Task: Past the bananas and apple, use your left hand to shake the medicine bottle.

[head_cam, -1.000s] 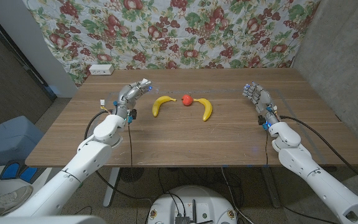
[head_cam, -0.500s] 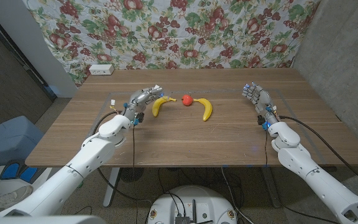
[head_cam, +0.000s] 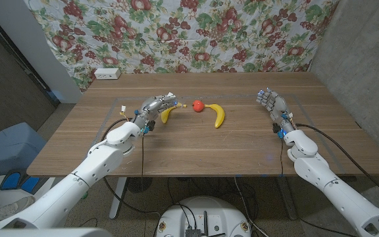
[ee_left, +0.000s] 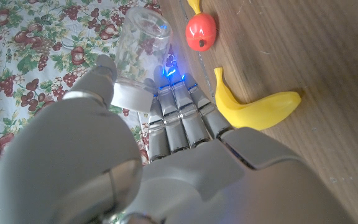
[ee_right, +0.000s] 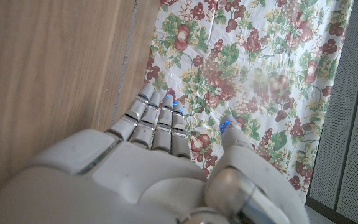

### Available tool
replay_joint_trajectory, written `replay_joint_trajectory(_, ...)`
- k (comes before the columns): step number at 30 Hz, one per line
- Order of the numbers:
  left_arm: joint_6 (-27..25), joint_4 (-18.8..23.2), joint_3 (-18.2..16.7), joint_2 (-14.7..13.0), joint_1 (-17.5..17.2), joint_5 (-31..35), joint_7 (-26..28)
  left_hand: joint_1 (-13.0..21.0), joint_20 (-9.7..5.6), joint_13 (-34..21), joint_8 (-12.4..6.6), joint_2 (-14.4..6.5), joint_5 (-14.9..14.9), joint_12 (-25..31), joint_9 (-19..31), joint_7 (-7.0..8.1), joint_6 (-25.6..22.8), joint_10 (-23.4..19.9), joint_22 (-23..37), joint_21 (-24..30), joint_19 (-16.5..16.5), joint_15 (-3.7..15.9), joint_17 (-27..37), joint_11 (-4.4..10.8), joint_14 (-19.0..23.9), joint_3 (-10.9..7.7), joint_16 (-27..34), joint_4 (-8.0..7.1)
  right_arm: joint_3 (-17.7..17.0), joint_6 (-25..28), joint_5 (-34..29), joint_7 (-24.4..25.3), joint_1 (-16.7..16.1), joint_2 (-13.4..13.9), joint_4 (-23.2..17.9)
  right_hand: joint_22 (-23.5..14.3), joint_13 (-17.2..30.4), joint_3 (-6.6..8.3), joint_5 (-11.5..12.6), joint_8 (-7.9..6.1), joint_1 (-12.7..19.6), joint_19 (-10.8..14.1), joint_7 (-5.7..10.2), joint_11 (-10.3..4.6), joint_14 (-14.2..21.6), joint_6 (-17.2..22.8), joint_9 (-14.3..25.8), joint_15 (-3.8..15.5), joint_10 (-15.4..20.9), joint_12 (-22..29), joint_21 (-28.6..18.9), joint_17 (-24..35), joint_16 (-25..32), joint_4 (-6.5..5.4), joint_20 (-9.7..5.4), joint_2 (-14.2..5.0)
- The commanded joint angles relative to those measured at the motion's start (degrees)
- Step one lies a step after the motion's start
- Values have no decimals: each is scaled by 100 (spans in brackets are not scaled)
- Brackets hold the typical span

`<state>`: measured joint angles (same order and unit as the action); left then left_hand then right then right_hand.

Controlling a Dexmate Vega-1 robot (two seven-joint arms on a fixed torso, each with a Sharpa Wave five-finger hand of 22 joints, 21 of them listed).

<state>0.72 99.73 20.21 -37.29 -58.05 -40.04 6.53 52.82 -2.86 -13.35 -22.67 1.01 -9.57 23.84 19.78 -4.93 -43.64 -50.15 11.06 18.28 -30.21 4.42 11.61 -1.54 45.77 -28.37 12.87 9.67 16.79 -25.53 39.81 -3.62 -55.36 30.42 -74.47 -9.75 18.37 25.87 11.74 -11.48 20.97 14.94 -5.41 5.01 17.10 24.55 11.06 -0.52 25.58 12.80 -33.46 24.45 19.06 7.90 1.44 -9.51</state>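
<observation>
— Since the left hand (ee_left: 166,143) already has the bottle (ee_left: 138,59) pinched between thumb and fingers, which step are we on?

— The shake itself, I'd judge. In the left wrist view the clear bottle with its white cap sits in the grasp, clear end pointing away from the palm. It is off the table, hanging just over the near banana (head_cam: 168,113).

— And seen from the head?

— Same hand (head_cam: 155,105), at that banana's left end, partly covering it. The apple (head_cam: 197,105) lies just beyond that banana, and the far banana (head_cam: 218,116) on the apple's other side.

— What does the next move ask for?

— Probably short back-and-forth strokes with the grip kept firm; the bottle looks smooth, so a loose pinch could let it slide. I'd also keep it above the near banana rather than dipping into it.

— The right hand (head_cam: 271,103)?

— Well apart from the far banana, fingers together and lightly curved, holding nothing. It has no part here.
</observation>
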Motion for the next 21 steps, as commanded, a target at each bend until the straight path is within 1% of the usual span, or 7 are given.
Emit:
replay_joint_trajectory(1, 331, 75, -160, 74, -140, 129, 375, 1092, -54, -775, -70, -1130, -34, 35, 143, 250, -581, -1197, 21, 23, 22, 916, 7, 1074, 44, -11, -5, -10, -16, -25, 30, -25, -31, -1, -5, -25, 12, 6, 34, -24, -33, 49, 3, -23, 30, 35, 30, 6, 13, 42, 21, 11, 43, 16, -40, 20)
replay_joint_trajectory(6, 560, 119, -305, 133, -224, 254, 627, 1095, -53, -779, -66, -1134, -35, 32, 148, 261, -579, -1201, 21, 27, 22, 914, 9, 1083, 49, -10, -4, -11, -22, -45, 37, -31, -24, -13, 6, -25, 10, 6, 34, -25, -33, 53, 3, -12, 22, 36, 30, 6, 13, 42, 29, 11, 41, 16, -39, 20)
replay_joint_trajectory(13, 994, 101, -510, 348, -331, 447, 1010, 1098, -52, -781, -55, -1133, -35, 25, 147, 266, -577, -1206, 20, 33, 23, 919, 12, 1081, 59, -5, 0, -12, -11, -48, 22, -55, 15, -14, 41, -26, 9, 6, 34, -26, -31, 56, 1, -12, 23, 37, 30, 16, 21, 46, 44, 12, 42, 16, -40, 20)
replay_joint_trajectory(17, 1103, 112, -603, 394, -383, 525, 1146, 1101, -52, -784, -52, -1133, -35, 16, 151, 260, -578, -1194, 20, 34, 28, 918, 11, 1074, 54, -5, -6, -11, -15, -47, 6, -31, 16, -7, 26, -26, 10, 7, 35, -26, -30, 58, 4, -5, 27, 39, 30, 12, 25, 48, 51, 12, 44, 17, -41, 20)
replay_joint_trajectory(21, 1104, 116, -650, 401, -407, 537, 1179, 1103, -51, -787, -47, -1136, -36, 15, 155, 264, -574, -1200, 20, 35, 32, 916, 10, 1095, 52, -6, -10, -13, -14, -16, 10, -15, 26, -5, 20, -26, 9, 7, 35, -28, -28, 60, 1, -6, 27, 42, 30, 9, 13, 43, 59, 12, 44, 17, -41, 19)
